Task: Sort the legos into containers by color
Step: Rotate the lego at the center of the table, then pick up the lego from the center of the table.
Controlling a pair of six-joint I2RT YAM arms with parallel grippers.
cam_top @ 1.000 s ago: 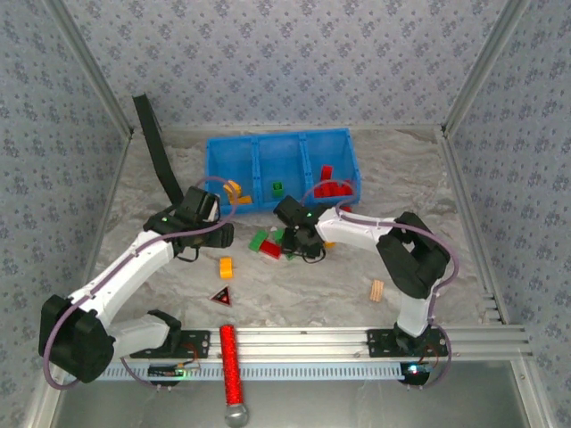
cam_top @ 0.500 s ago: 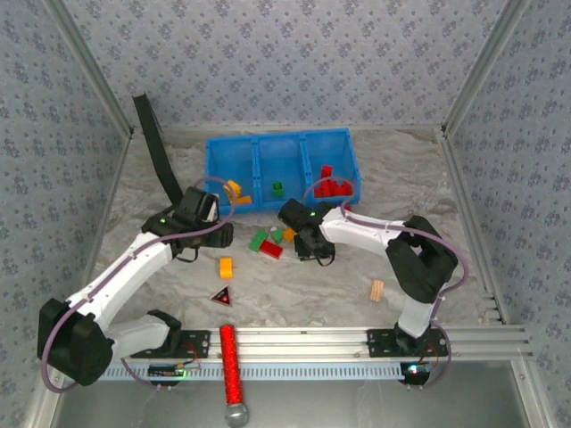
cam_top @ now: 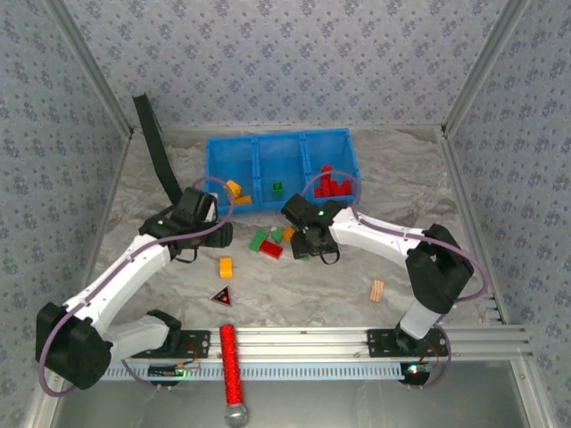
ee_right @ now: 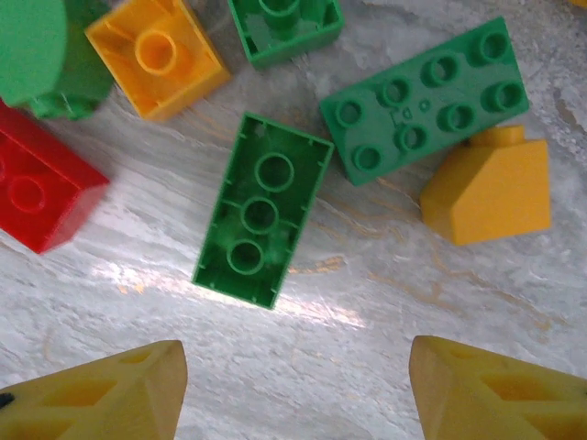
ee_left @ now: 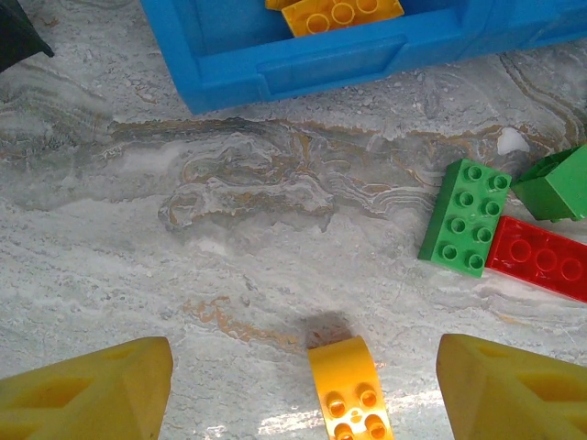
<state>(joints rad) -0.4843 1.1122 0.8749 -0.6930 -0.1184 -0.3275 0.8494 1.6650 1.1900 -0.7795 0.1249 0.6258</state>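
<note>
The blue bin [cam_top: 259,141] of containers stands at the back, with yellow-orange legos [cam_top: 234,190] in its left compartment, a green one [cam_top: 277,187] in the middle and red ones [cam_top: 335,185] on the right. Loose legos [cam_top: 270,242] lie in front of it. My right gripper [cam_top: 312,246] hovers open over them, and an upside-down green brick [ee_right: 261,211] lies just ahead of my right gripper [ee_right: 293,403], apart from both fingers. My left gripper [cam_top: 214,234] is open, and a yellow brick [ee_left: 348,394] lies on the table below my left gripper [ee_left: 303,408], untouched.
A tan ridged piece [cam_top: 377,290] lies at the right front and a dark red-edged triangle [cam_top: 221,297] at the left front. A red-handled tool [cam_top: 231,361] rests on the front rail. A black strap [cam_top: 156,152] leans at the back left. The bin's wall [ee_left: 275,55] is close ahead of my left gripper.
My right gripper has opened over the loose pile, and that arm's elbow has swung to the right. The left arm has hardly moved.
</note>
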